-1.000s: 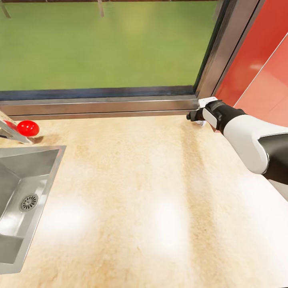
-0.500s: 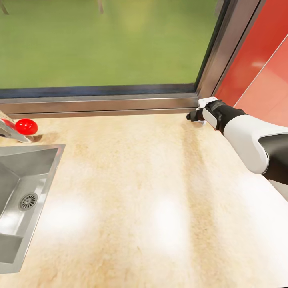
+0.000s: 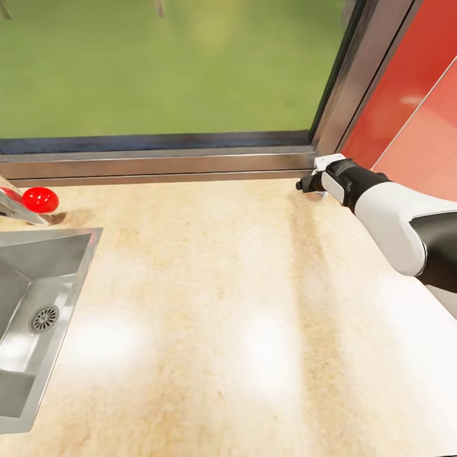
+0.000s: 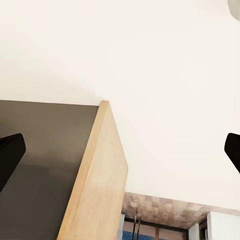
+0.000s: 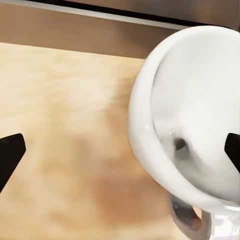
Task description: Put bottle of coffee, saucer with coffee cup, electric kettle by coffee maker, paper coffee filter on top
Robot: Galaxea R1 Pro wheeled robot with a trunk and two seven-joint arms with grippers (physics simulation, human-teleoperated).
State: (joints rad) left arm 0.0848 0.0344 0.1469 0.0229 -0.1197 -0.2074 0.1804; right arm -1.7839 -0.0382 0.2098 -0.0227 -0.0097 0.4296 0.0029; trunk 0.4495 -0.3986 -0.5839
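Head view, left to right: sink [image 3: 38, 330] cut off at the left edge, a red ball-like thing [image 3: 40, 200] behind it beside a metal part that's probably the tap, too cropped to say. Then a long bare stretch of kitchen countertop [image 3: 209, 304] under the window [image 3: 158, 70]. Far right, the right arm reaches to the back corner by the red wall [image 3: 406, 108].

Right gripper [image 3: 304, 185]: fingertips sit wide apart in the right wrist view, nothing gripped between them, so it's released. A white cone with a hole in its bottom, likely the coffee maker [image 5: 192, 120], sits just ahead of that camera on the countertop, with a small glossy bit below it that may be the handle. In the head view a white sliver by the wrist could be the same thing; the arm covers most of it.

Left gripper [image 4: 120, 150]: tips also wide apart, empty, pointed at a pale wall and a wood panel edge [image 4: 97, 180].

Progress, as a judgement: early. Coffee maker likely on the countertop; bottle, filter, saucer and kettle not seen on this stretch. Cup not yet gripped; cup and saucer locations unknown.
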